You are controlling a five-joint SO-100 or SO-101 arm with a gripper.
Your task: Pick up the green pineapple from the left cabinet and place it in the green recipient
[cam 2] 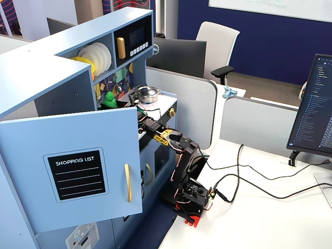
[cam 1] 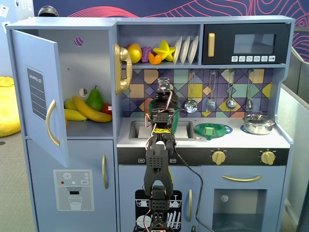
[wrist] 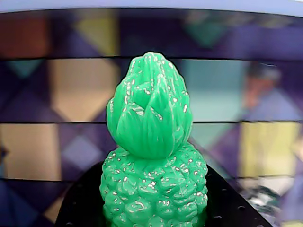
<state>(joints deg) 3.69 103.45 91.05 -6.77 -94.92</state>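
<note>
The green pineapple point(wrist: 152, 161) fills the wrist view, upright between two black jaws, with the tiled back wall behind it. My gripper point(wrist: 154, 210) is shut on its bumpy body. In a fixed view the gripper point(cam 1: 164, 94) is raised over the sink, in front of the held pineapple point(cam 1: 154, 105), which the arm mostly hides. In another fixed view the pineapple point(cam 2: 109, 98) shows just past the door's top edge. The left cabinet point(cam 1: 87, 58) stands with its door point(cam 1: 36, 72) swung open.
Bananas point(cam 1: 87, 110) and a dark green pear point(cam 1: 95, 99) lie in the cabinet. A flat green dish point(cam 1: 213, 129) and a silver pot point(cam 1: 258, 123) sit on the counter to the right. Utensils point(cam 1: 211, 102) hang on the tiled wall. The microwave point(cam 1: 246, 44) is above.
</note>
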